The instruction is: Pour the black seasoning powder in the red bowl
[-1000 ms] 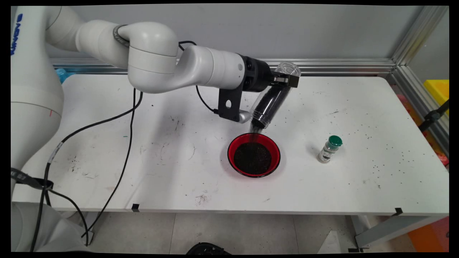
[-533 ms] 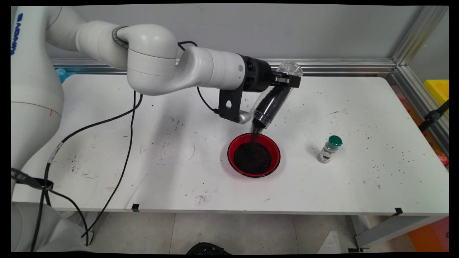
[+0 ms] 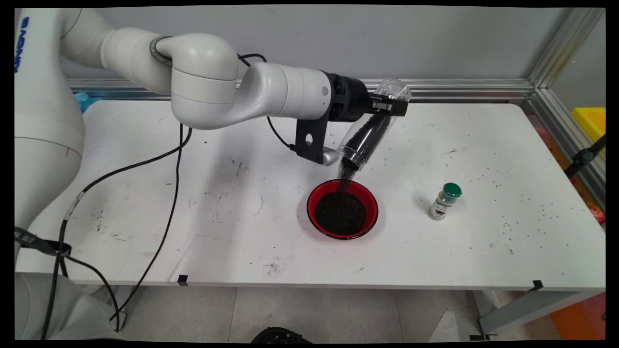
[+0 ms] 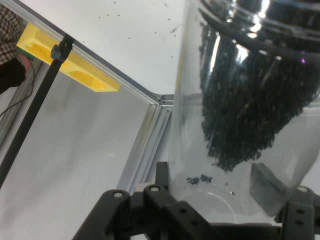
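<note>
My gripper (image 3: pixel 387 105) is shut on a clear plastic cup (image 3: pixel 370 130) part-filled with black grains. The cup is tipped mouth-down to the lower left, and a thin stream of grains falls from its mouth into the red bowl (image 3: pixel 342 209) just below. That bowl sits mid-table with a dark heap of grains inside. In the hand view the clear cup (image 4: pixel 240 125) fills the right side between the black fingers (image 4: pixel 299 210), with the grains (image 4: pixel 250 100) slid toward its mouth.
A small spice jar with a green cap (image 3: pixel 444 200) stands right of the bowl. Black cables (image 3: pixel 164 174) hang from the arm across the table's left half. Loose grains speckle the white table (image 3: pixel 508 159) on the right. An aluminium rail (image 3: pixel 459 89) lines the back.
The cup has risen slightly and tipped a bit further. Fewer grains are in the cup and the pouring continues.
</note>
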Controlling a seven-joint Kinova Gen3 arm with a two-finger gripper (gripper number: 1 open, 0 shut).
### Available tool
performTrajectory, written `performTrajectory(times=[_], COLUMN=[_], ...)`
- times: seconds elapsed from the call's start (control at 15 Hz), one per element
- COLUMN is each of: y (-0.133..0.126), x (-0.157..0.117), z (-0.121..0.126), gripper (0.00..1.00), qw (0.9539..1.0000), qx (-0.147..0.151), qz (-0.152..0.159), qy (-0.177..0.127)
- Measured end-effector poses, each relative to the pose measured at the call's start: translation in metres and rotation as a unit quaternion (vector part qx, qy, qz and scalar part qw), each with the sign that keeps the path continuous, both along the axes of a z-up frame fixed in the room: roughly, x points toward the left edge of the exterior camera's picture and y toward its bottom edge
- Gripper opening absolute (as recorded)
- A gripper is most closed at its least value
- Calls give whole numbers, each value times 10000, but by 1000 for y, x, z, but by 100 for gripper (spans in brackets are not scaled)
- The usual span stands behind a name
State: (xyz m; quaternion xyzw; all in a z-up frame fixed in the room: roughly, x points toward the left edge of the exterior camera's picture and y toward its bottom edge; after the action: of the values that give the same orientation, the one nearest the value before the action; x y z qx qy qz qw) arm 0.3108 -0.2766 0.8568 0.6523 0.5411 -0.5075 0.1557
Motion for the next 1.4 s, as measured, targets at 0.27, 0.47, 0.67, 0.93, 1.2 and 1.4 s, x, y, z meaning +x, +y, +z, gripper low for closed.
performTrajectory(times=[0.27,0.47,0.67,0.93,1.2,1.4], y=[0,1,1,1,1,1], x=[0,0,0,-1,-1,-1], z=[0,1,1,1,2,2], gripper=[0,0,0,0,0,0], qw=[10000,9999,9998,9997,9996,9996], qx=[-66,-118,-150,-193,-221,-233], qz=[-47,-82,-103,-124,-141,-149], qy=[-39,-59,-69,-75,-72,-63])
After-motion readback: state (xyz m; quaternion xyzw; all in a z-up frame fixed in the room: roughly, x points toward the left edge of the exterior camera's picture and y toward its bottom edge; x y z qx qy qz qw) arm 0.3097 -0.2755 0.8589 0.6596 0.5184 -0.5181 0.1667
